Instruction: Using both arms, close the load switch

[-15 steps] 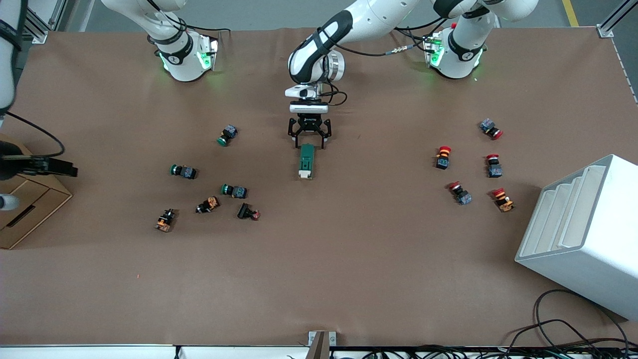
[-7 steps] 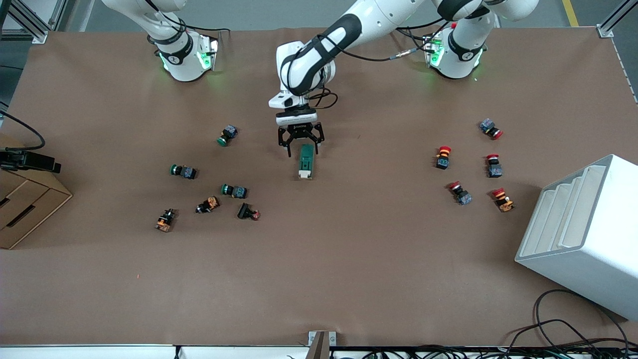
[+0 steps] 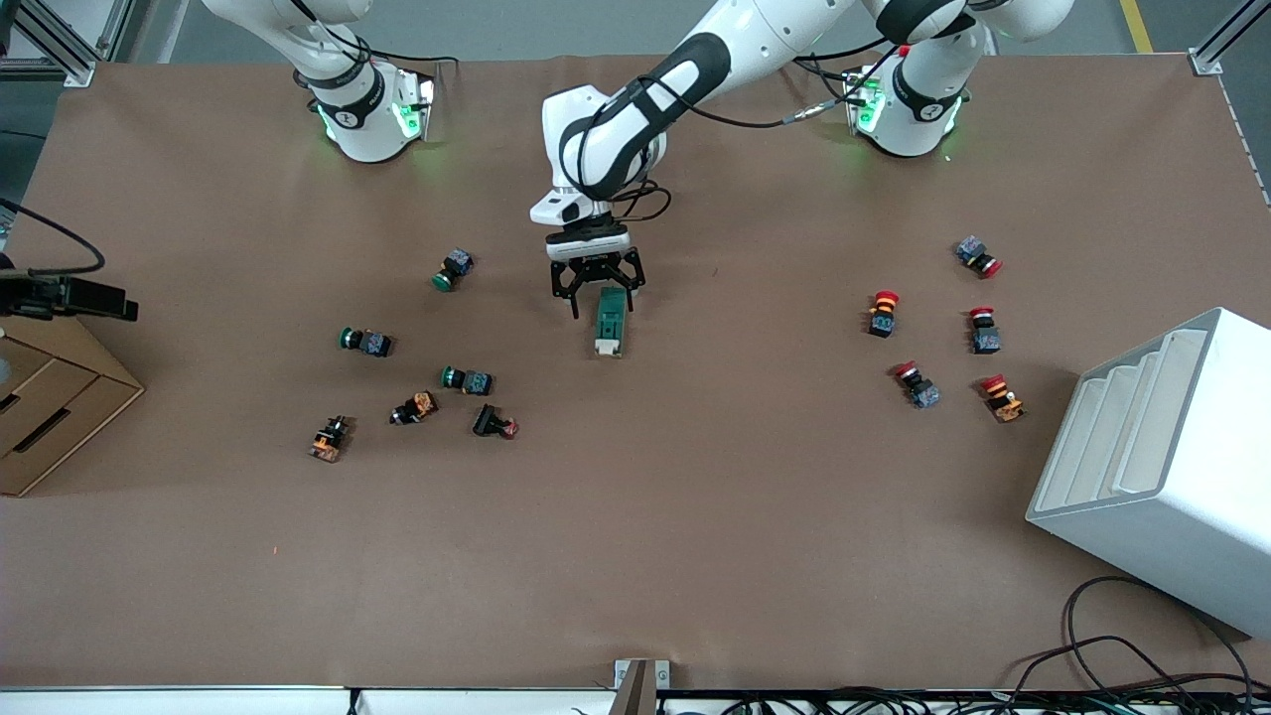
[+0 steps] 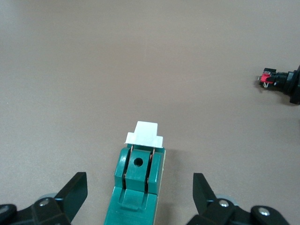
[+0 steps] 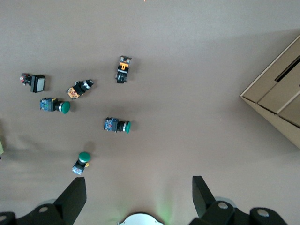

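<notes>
from the front view, the long dark green load switch with its white lever end (image 3: 609, 323) lies flat near the middle of the brown table (image 3: 695, 497). the left gripper (image 3: 596, 290) hangs just over the switch's end that is farther from the camera, at about 12 o'clock from the switch. its fingers are spread wide and grasp nothing. i think the job has only just begun: the switch is not gripped yet and the lever looks untouched. the right gripper shows at the far left edge of this view, up high over the table.

round green-capped push buttons (image 3: 453, 269) and other small buttons sit at about 9 o'clock from the switch, well apart. red-capped push buttons (image 3: 882, 312) sit at about 3 o'clock, well apart too. a white stepped box (image 3: 1172, 467) stands at the left arm's end, and a brown cardboard box (image 3: 50, 407) at the right arm's end. nothing blocks the switch.

in the left wrist view, the switch (image 4: 138, 180) sits between the two black fingers (image 4: 75, 192) with gaps on both sides. a small black and red button (image 4: 281, 82) lies well apart.

in the right wrist view, the right gripper (image 5: 139, 197) is high over the table, its fingers spread wide and holding nothing. green buttons (image 5: 117, 125) and the cardboard box (image 5: 276, 101) lie below it.
</notes>
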{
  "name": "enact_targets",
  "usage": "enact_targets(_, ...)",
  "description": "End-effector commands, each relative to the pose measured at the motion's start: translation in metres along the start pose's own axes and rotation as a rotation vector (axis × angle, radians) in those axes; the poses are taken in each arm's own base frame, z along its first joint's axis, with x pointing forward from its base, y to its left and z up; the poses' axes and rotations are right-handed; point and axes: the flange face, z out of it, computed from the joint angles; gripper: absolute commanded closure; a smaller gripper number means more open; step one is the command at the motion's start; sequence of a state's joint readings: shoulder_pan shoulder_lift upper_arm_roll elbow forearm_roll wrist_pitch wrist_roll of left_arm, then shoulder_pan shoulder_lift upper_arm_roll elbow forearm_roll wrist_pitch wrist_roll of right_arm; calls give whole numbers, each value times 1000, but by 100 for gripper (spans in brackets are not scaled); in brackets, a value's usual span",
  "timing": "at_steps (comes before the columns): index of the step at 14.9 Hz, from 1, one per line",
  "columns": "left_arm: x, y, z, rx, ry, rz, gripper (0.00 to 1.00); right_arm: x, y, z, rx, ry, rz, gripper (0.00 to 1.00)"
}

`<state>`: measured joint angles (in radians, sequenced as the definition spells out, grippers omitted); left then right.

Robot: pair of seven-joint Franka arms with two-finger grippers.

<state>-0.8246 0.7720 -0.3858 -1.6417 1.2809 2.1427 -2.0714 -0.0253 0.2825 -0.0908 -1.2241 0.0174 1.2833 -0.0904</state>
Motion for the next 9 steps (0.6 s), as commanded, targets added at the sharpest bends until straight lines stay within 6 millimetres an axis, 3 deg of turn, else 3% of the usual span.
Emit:
enact_targets(1, 36, -1, -19, 6, -32, -2, 1, -24, -1, -10, 7, -4, -18, 0)
enact_targets(4, 93, -11, -40, 20, -88, -17, 1, -33, -8, -16, 2, 10, -31, 0)
enact_targets(9, 223, -57, -85, 7, -231, -102, 1, -71, -16, -12, -4, 89, -51, 0)
